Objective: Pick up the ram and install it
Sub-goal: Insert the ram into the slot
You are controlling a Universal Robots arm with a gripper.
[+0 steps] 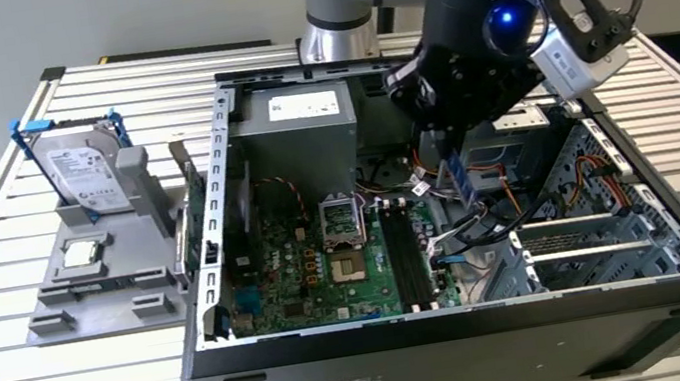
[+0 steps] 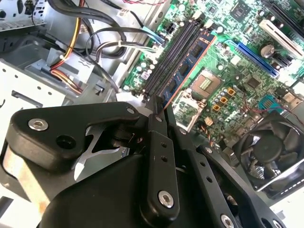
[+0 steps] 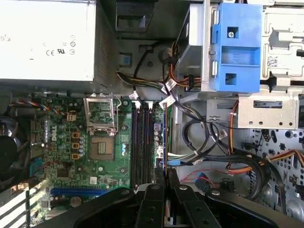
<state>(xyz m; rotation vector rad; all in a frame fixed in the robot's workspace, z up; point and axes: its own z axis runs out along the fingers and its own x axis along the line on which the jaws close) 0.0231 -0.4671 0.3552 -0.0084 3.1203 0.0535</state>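
My gripper [image 1: 449, 149] hangs inside the open computer case [image 1: 209, 170], shut on the ram [image 1: 457, 176], a thin stick held on edge with its long side down. In the second wrist view the ram [image 2: 187, 64] reaches out from the gripper [image 2: 160, 107] over the motherboard, with dark chips and a copper-coloured edge. In the first wrist view the ram [image 3: 164, 137] shows edge-on ahead of the gripper [image 3: 166, 173], just beside the black memory slots [image 3: 142, 142]. From the exterior view the stick floats above the board, a little to the exterior view's right of the slots [image 1: 410, 251].
A grey fixture [image 1: 99, 287] outside the case, on the exterior view's left, carries a silver hard drive [image 1: 88, 173] with blue clips and a small processor chip [image 1: 83, 253]. Inside are the power supply [image 1: 296, 121], the open processor socket [image 1: 340, 236], cable bundles [image 3: 209, 142], a fan [image 2: 273, 152] and a blue drive bracket [image 3: 236, 47].
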